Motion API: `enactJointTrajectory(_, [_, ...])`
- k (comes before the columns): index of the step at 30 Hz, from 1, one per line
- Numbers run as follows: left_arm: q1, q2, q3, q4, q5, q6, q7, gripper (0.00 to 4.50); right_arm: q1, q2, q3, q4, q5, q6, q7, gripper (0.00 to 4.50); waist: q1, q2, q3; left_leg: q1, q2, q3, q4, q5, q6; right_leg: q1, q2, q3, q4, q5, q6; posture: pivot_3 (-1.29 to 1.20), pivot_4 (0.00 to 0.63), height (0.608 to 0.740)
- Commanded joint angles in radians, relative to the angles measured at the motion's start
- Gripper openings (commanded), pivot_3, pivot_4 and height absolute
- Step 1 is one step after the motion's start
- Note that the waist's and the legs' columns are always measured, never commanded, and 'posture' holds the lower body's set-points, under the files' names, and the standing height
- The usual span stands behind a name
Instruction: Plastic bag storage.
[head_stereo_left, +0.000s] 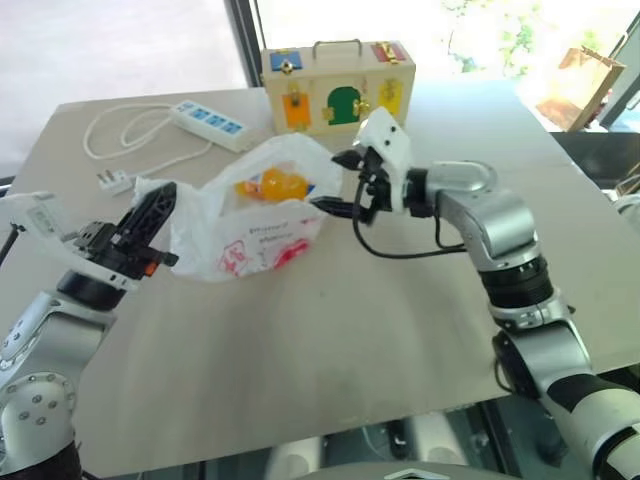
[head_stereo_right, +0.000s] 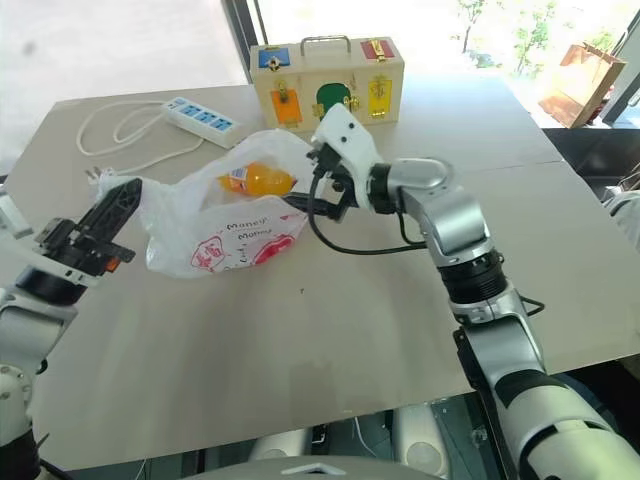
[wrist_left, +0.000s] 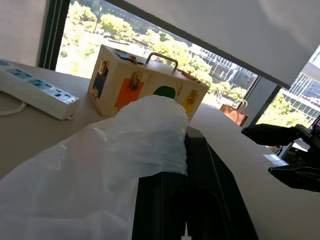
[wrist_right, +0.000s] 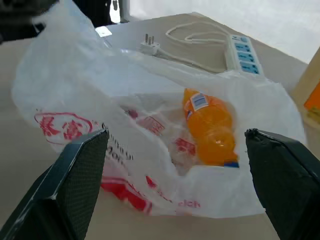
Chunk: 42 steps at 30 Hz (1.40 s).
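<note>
The plastic bag (head_stereo_left: 262, 235) lies on the table, white and crinkly with red print, its mouth facing my right side. An orange drink bottle (head_stereo_left: 270, 185) lies inside it, also clear in the right wrist view (wrist_right: 210, 127). My left gripper (head_stereo_left: 160, 208) is shut on the bag's left end, and plastic drapes over its black fingers (wrist_left: 200, 190). My right gripper (head_stereo_left: 338, 183) stands open at the bag's right rim, fingers spread wide on either side of the opening (wrist_right: 176, 134), holding nothing.
A wooden lock box (head_stereo_left: 338, 85) with coloured doors stands behind the bag. A white power strip (head_stereo_left: 208, 122) with coiled cable and plug (head_stereo_left: 115, 180) lies at the back left. The tan table (head_stereo_left: 330, 340) stretches bare towards me.
</note>
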Motion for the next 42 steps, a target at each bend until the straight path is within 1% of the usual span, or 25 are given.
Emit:
enactJointTrajectory(1, [0.011, 0.016, 0.041, -0.024, -0.026, 0.002, -0.005, 0.0, -0.061, 0.043, 0.03, 0.1, -0.026, -0.091, -0.045, 4.43, 0.002, 0.0, 0.0, 0.0, 0.0, 0.0, 0.0, 0.0, 0.0, 0.0, 0.0, 0.0, 0.0, 0.0, 0.0, 0.0, 0.15, 0.739])
enactJointTrajectory(6, [0.001, -0.003, 0.012, -0.062, -0.038, -0.004, 0.029, 0.0, -0.142, 0.109, 0.046, 0.427, -0.078, -0.24, -0.077, 4.43, 0.003, -0.001, -0.001, 0.001, -0.001, -0.001, 0.001, 0.0, 0.0, 0.001, 0.0, -0.001, 0.0, 0.0, 0.0, 0.0, 0.15, 0.739])
enactJointTrajectory(8, [0.006, -0.016, -0.004, -0.083, -0.043, -0.005, 0.039, 0.0, -0.164, 0.112, 0.088, 0.563, -0.156, -0.364, -0.119, 4.43, 0.003, -0.001, -0.001, 0.001, -0.001, -0.001, 0.001, 0.0, -0.001, 0.001, 0.0, -0.001, 0.0, 0.0, 0.0, 0.0, 0.15, 0.739])
enactJointTrajectory(10, [0.016, -0.032, -0.019, -0.101, -0.04, -0.006, 0.048, 0.0, -0.177, 0.144, 0.063, 0.669, -0.155, -0.403, -0.152, 4.43, 0.002, -0.001, -0.001, 0.0, -0.001, -0.001, 0.0, 0.001, -0.002, 0.001, -0.001, -0.001, -0.001, 0.0, 0.0, 0.0, 0.15, 0.739])
enactJointTrajectory(12, [0.024, -0.045, -0.033, -0.115, -0.035, -0.008, 0.054, 0.0, -0.179, 0.148, 0.091, 0.765, -0.207, -0.456, -0.191, 4.43, 0.0, -0.001, -0.001, 0.0, -0.001, 0.0, -0.001, 0.002, -0.004, 0.0, -0.001, 0.0, -0.001, 0.0, 0.0, 0.0, 0.15, 0.739])
enactJointTrajectory(15, [0.025, -0.056, -0.042, -0.124, -0.036, -0.014, 0.065, 0.0, -0.17, 0.148, 0.114, 0.846, -0.259, -0.47, -0.216, 4.43, -0.001, -0.001, -0.001, -0.001, -0.001, 0.0, -0.002, 0.002, -0.004, -0.001, -0.001, 0.0, -0.001, 0.0, 0.0, 0.0, 0.15, 0.739])
enactJointTrajectory(20, [0.025, -0.061, -0.054, -0.12, -0.028, -0.014, 0.067, 0.0, -0.158, 0.164, 0.095, 0.888, -0.277, -0.465, -0.254, 4.43, -0.002, -0.001, -0.001, 0.0, -0.001, 0.0, -0.002, 0.001, -0.002, -0.001, -0.001, 0.001, -0.001, 0.0, 0.0, 0.0, 0.15, 0.739])
enactJointTrajectory(23, [0.023, -0.06, -0.061, -0.118, -0.024, -0.013, 0.068, 0.0, -0.165, 0.17, 0.076, 0.911, -0.28, -0.483, -0.292, 3.73, -0.002, -0.001, -0.001, 0.0, -0.001, 0.0, -0.002, 0.001, -0.002, -0.001, -0.001, 0.0, -0.001, 0.0, 0.0, 0.0, 0.15, 0.739])
enactJointTrajectory(24, [0.022, -0.06, -0.062, -0.118, -0.023, -0.013, 0.068, 0.0, -0.166, 0.172, 0.066, 0.913, -0.275, -0.485, -0.298, 3.17, -0.001, -0.001, -0.001, 0.0, -0.001, 0.0, -0.002, 0.001, -0.002, -0.001, -0.001, 0.0, -0.001, 0.0, 0.0, 0.0, 0.15, 0.739])
enactJointTrajectory(26, [0.023, -0.055, -0.063, -0.116, -0.024, -0.01, 0.067, 0.0, -0.187, 0.195, -0.034, 0.903, -0.18, -0.411, -0.309, 2.22, -0.001, -0.001, -0.001, 0.0, -0.001, 0.0, -0.002, 0.001, -0.002, -0.001, -0.001, 0.0, -0.001, 0.0, 0.0, 0.0, 0.15, 0.739])
enactJointTrajectory(27, [0.025, -0.052, -0.063, -0.116, -0.024, -0.009, 0.066, 0.0, -0.195, 0.202, -0.073, 0.898, -0.146, -0.382, -0.314, 1.83, -0.001, -0.001, -0.001, 0.0, -0.001, 0.0, -0.002, 0.001, -0.002, -0.001, -0.001, 0.0, -0.001, 0.0, 0.0, 0.0, 0.15, 0.739])
enactJointTrajectory(28, [0.027, -0.051, -0.062, -0.114, -0.024, -0.007, 0.066, 0.0, -0.204, 0.203, -0.094, 0.903, -0.136, -0.373, -0.324, 1.33, -0.001, -0.001, -0.001, 0.0, -0.001, -0.001, -0.002, 0.001, -0.002, -0.001, -0.001, 0.0, -0.001, 0.0, 0.0, 0.0, 0.15, 0.739])
enactJointTrajectory(32, [0.023, -0.053, -0.07, -0.113, -0.019, -0.008, 0.067, 0.0, -0.197, 0.191, -0.014, 0.942, -0.243, -0.454, -0.346, 1.33, -0.002, -0.001, -0.001, 0.0, -0.001, 0.0, -0.003, 0.001, -0.002, -0.001, -0.001, 0.0, -0.001, 0.0, 0.0, 0.0, 0.15, 0.739])
enactJointTrajectory(36, [0.012, -0.049, -0.075, -0.109, -0.017, -0.007, 0.07, 0.0, -0.192, 0.197, 0.002, 0.939, -0.269, -0.495, -0.352, 1.33, -0.003, -0.001, 0.0, 0.0, -0.001, 0.0, -0.003, 0.001, -0.002, -0.001, -0.001, 0.0, -0.001, 0.0, 0.0, 0.0, 0.15, 0.739])
enactJointTrajectory(39, [0.017, -0.049, -0.071, -0.109, -0.016, -0.008, 0.069, 0.0, -0.194, 0.186, -0.016, 0.912, -0.262, -0.507, -0.354, 0.5, -0.003, -0.001, 0.0, 0.0, -0.001, 0.0, -0.003, 0.001, -0.002, -0.001, -0.001, 0.0, -0.001, 0.0, 0.0, 0.0, 0.15, 0.739])
enactJointTrajectory(40, [0.02, -0.05, -0.07, -0.109, -0.015, -0.008, 0.068, 0.0, -0.191, 0.179, -0.022, 0.895, -0.257, -0.499, -0.349, 0.02, -0.003, -0.001, 0.0, 0.0, -0.001, 0.0, -0.003, 0.001, -0.002, -0.001, -0.001, 0.0, -0.001, 0.0, 0.0, 0.0, 0.15, 0.739])
enactJointTrajectory(42, [0.025, -0.052, -0.073, -0.107, -0.008, -0.009, 0.065, 0.0, -0.173, 0.159, -0.022, 0.847, -0.252, -0.473, -0.323, 0.02, -0.002, -0.001, 0.0, 0.0, -0.001, 0.0, -0.003, 0.001, -0.002, -0.001, -0.001, 0.0, -0.001, 0.0, 0.0, 0.0, 0.15, 0.739])
